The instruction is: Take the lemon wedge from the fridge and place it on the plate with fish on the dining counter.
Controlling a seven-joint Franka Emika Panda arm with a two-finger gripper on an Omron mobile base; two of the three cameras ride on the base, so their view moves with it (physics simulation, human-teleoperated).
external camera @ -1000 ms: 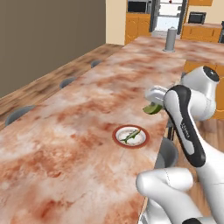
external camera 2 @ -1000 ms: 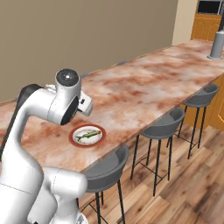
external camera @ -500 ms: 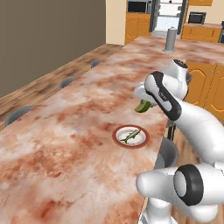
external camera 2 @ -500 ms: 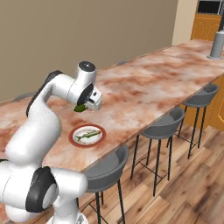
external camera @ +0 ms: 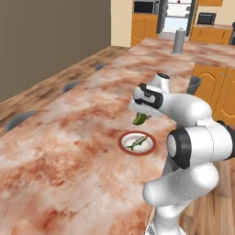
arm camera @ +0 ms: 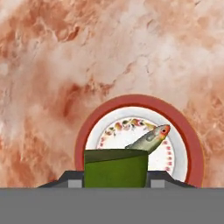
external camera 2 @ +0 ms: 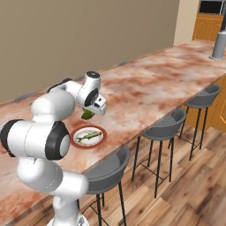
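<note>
A polished, marbled reddish-brown stone top is seen on the long counter [external camera: 82,137]; the red-rimmed round plate [arm camera: 192,148] on it looks glazed ceramic.

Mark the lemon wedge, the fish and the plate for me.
lemon wedge [arm camera: 115,168], hand view: middle of its green face, between the fingers.
fish [arm camera: 148,139], hand view: middle of its body.
plate [external camera: 124,143], left base view: red-brown rim, left side.
</note>
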